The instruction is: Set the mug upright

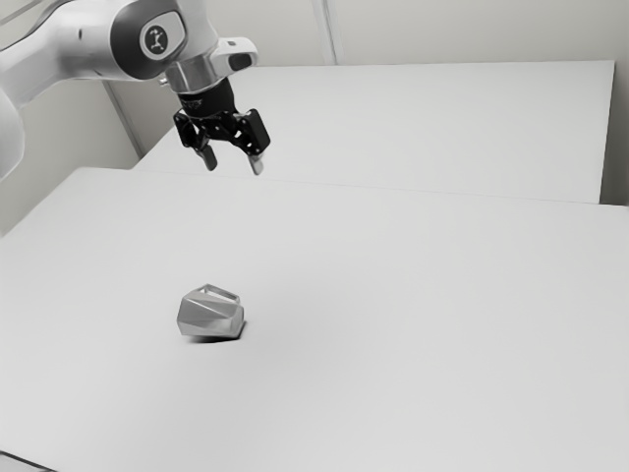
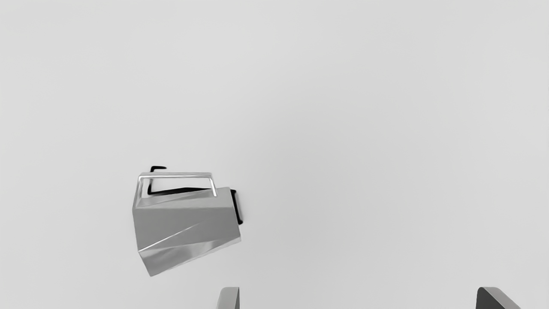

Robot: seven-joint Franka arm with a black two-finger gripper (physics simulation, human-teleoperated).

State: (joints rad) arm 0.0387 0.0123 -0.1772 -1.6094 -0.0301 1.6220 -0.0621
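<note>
Our gripper (image 1: 234, 167) hangs released, its 2 fingers (image 2: 230, 299) apart and holding nothing, above the table (image 1: 413, 324), where the mug (image 2: 186, 223) lies on its side. Descending off-centre, we could clip it and roll it away.

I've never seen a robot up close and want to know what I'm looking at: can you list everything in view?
Mug: one, grey, on its side on the table, towards the exterior view's left.
Table: one, white, under the mug.
White panel: one, beyond the table.
Walls: more than one, pale grey, in the background.
Dark-edged item: one, too cut off to name, exterior view's bottom left corner.
Robot arm: one, white and black, exterior view's upper left.
End effector: one, mostly black, open, above the table.
</note>
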